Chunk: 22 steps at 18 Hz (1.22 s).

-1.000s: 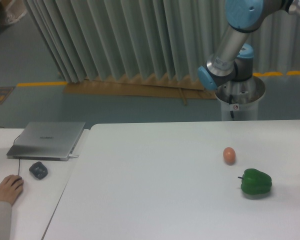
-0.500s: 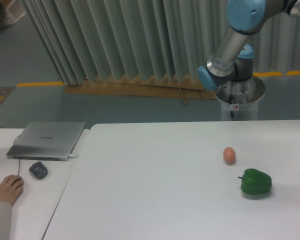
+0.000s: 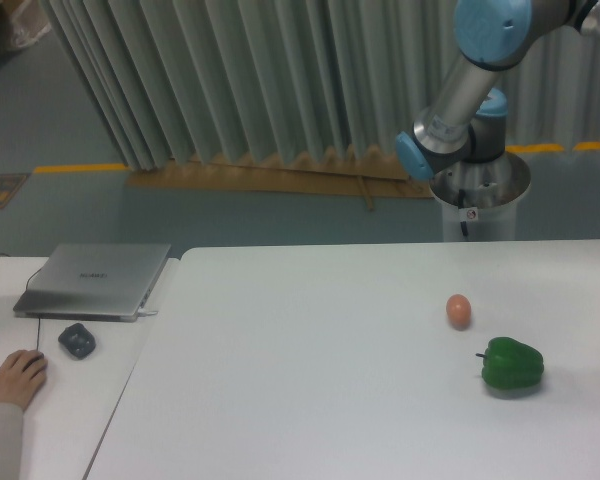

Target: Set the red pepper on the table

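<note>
The red pepper is out of view. The large white table (image 3: 310, 380) fills the lower part of the camera view. Only the arm's lower links (image 3: 460, 90) show at the upper right, rising out of the top of the picture behind the table's far edge. The gripper itself is outside the picture.
A green bell pepper (image 3: 512, 365) lies at the table's right side, with an orange-brown egg (image 3: 459, 310) just behind and left of it. On the narrower desk at left are a closed silver laptop (image 3: 95, 279), a dark mouse (image 3: 77, 340) and a person's hand (image 3: 15, 377).
The arm's upper joint has shifted very slightly at the top of the picture. Nothing on the table has moved.
</note>
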Motion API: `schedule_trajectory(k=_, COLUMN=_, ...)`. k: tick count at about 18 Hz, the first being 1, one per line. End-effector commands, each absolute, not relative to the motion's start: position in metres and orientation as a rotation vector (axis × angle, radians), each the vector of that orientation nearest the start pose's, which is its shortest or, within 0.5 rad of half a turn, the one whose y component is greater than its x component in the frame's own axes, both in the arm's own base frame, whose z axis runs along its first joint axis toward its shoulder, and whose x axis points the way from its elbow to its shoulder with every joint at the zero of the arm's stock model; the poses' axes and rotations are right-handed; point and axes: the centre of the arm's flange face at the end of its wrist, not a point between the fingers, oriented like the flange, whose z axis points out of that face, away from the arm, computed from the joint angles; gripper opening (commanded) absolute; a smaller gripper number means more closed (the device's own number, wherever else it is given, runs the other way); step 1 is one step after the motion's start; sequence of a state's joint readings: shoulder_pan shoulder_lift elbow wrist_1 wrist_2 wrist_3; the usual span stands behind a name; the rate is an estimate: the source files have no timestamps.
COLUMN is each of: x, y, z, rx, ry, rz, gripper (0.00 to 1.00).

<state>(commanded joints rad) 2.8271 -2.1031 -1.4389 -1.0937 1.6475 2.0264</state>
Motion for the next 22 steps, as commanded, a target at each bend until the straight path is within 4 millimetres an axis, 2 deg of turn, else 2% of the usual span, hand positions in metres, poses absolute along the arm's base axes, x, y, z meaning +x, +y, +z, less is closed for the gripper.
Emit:
schedule_trajectory(k=1, x=-0.611, y=0.331, z=0.285, rx=-2.990, ry=1.204, rz=0.115, gripper=0.52)
schedule_trajectory(k=7, x=-0.609, y=0.332, z=0.285, rx=-2.988, ry=1.211, rz=0.110, gripper=0.50)
schedule_trajectory(k=9, x=-0.609, y=0.332, z=0.290, rx=-2.992, ry=1.205, rz=0.115, gripper=0.39)
schedule_trajectory(k=13, x=-0.607, y=0.332, z=0.296, rx=-2.993, ry=1.203, rz=0.095, gripper=0.39)
schedule_trajectory(k=14, x=-0.606, y=0.332, z=0.298, rx=-2.992, ry=1.203, rz=0.081, gripper=0.34)
schedule_trajectory(k=19, x=-0.599, y=0.331, z=0.317, rx=-3.010, ry=1.151, rz=0.051, gripper=0.34)
schedule_trajectory(k=22, x=-0.594, y=0.330, z=0.340, rx=-3.014, ry=1.140, rz=0.025, gripper=0.34)
